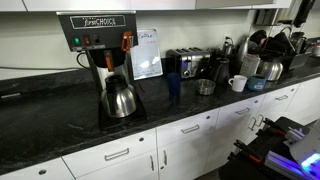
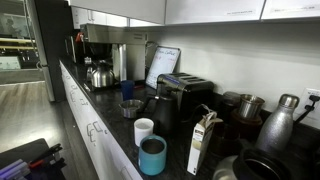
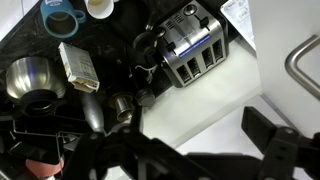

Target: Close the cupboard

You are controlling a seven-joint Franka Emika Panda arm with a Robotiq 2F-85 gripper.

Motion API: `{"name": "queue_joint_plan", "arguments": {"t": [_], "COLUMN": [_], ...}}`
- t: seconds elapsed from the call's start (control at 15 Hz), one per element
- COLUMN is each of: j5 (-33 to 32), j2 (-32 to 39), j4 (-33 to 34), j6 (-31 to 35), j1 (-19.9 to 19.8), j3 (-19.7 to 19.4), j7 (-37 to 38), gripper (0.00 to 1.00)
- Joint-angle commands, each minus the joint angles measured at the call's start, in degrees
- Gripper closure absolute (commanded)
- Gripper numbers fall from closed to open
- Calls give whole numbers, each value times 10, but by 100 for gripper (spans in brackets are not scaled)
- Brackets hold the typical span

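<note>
1. Gripper position. In the wrist view your gripper sat at the bottom edge, above the counter. One dark finger stood far out to the right. The jaws appeared spread, and nothing was pinched between them.

2. Task item. The cupboard door showed as a plain white panel across the upper right of the wrist view. Its metal bar handle was at the right edge, well apart from the finger. You could not tell from this view how far the door stood open.

3. Surroundings in the wrist view. The toaster stood just beside the left edge of the door panel. To its left lay the carton and a steel pot. The blue cup and the white cup sat close together at the top.

4. Exterior views. The toaster appeared on the counter in both exterior views. In an exterior view, the coffee maker stood left of it, and the lower doors lay flush. In an exterior view, the upper doors ran along the top above the toaster.
</note>
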Motion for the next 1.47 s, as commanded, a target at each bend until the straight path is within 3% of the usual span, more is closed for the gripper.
{"name": "queue_joint_plan", "arguments": {"t": [0.0,0.93,1.4], "j5": [20,133,152], "j2": [12,-20,-39], "j4": [12,28,28], "j6": [2,-54,-86], "j1": [2,72,79], "j3": [3,-47,-46], "j7": [8,-33,-45], "gripper": [0,0,0]}}
